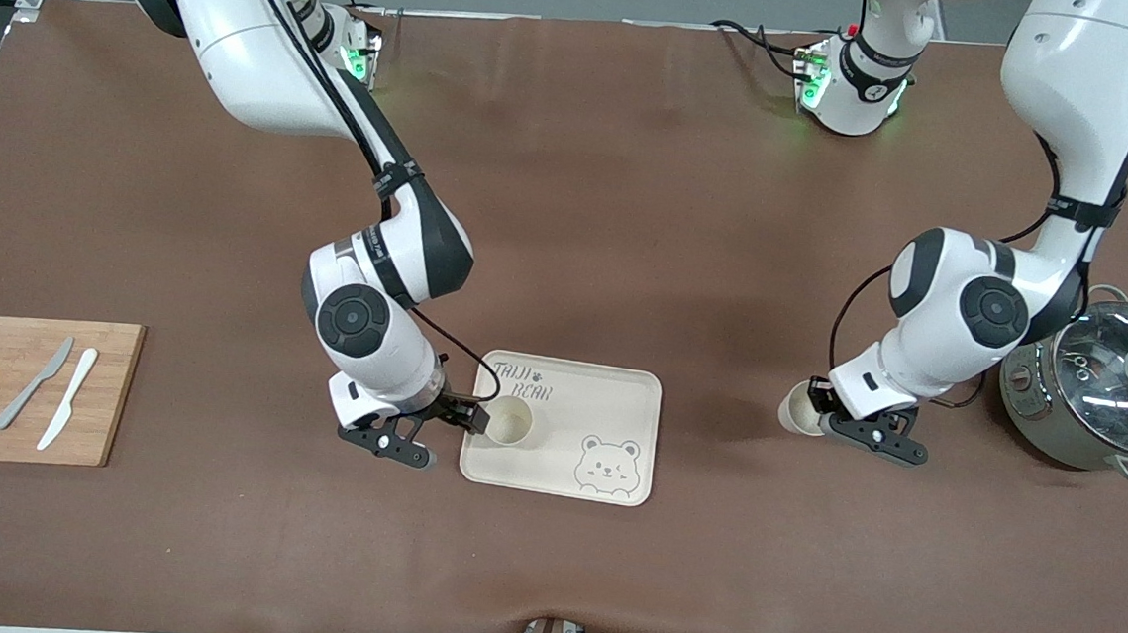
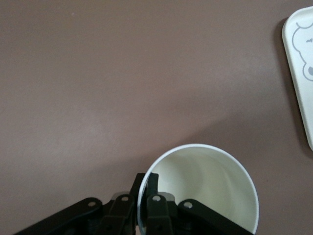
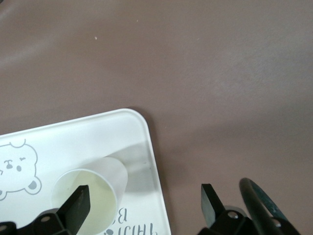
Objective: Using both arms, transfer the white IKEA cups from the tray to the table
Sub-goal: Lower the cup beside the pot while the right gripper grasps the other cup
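Gripping one white cup (image 1: 800,410) by its rim, the left gripper (image 1: 823,414) hangs over bare table (image 1: 631,212) at centre-right; the right gripper (image 1: 471,416), jaws wide, straddles the tray's (image 1: 618,400) edge beside the second cup (image 1: 509,422), lower centre.

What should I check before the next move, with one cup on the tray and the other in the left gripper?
1. Left gripper shut on its cup: ok.
2. That cup off the tray, over bare table: ok.
3. Held cup resting on the table: cannot tell.
4. Right gripper open: ok.
5. One finger inside the tray cup, one outside: not yet.
6. Pot apart from the left gripper: ok.
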Action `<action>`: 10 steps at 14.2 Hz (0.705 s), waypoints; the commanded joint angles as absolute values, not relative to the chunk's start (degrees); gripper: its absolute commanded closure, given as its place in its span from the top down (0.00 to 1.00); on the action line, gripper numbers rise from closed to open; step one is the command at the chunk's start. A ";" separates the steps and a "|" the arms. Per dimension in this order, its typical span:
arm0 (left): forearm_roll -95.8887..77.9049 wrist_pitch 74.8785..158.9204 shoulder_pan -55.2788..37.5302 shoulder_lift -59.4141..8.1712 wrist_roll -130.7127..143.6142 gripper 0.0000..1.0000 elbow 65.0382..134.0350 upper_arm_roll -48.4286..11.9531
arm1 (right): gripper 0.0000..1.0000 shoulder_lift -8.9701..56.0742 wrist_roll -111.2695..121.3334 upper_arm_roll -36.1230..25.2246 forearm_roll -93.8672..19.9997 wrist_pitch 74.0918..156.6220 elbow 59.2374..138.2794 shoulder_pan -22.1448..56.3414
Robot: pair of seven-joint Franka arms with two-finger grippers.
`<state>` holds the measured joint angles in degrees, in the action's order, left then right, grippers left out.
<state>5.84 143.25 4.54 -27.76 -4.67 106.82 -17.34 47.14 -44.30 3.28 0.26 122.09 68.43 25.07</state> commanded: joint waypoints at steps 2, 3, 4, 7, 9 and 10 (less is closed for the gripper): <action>5.54 150.88 4.75 -31.98 -5.10 0.00 106.79 -17.67 | 1.00 47.64 -47.72 2.81 1.84 125.85 69.60 27.07; 5.62 152.82 4.75 -32.78 -5.10 0.00 106.87 -17.58 | 1.00 47.64 -47.72 2.73 1.85 126.64 70.31 27.33; 5.71 153.19 4.75 -33.04 -5.10 0.00 106.87 -17.58 | 1.00 47.64 -47.72 2.72 2.02 127.26 70.75 27.42; 5.71 153.19 4.83 -33.13 -4.31 0.00 106.70 -17.67 | 1.00 47.72 -47.81 2.72 2.64 127.53 71.36 27.77; 5.63 153.19 4.83 -33.40 -4.13 0.00 106.52 -17.67 | 1.00 47.72 -47.81 2.72 2.81 128.58 72.42 28.03; 5.63 153.19 4.83 -33.49 -4.13 0.00 106.44 -17.58 | 1.00 47.64 -47.81 2.72 2.99 129.11 73.20 28.04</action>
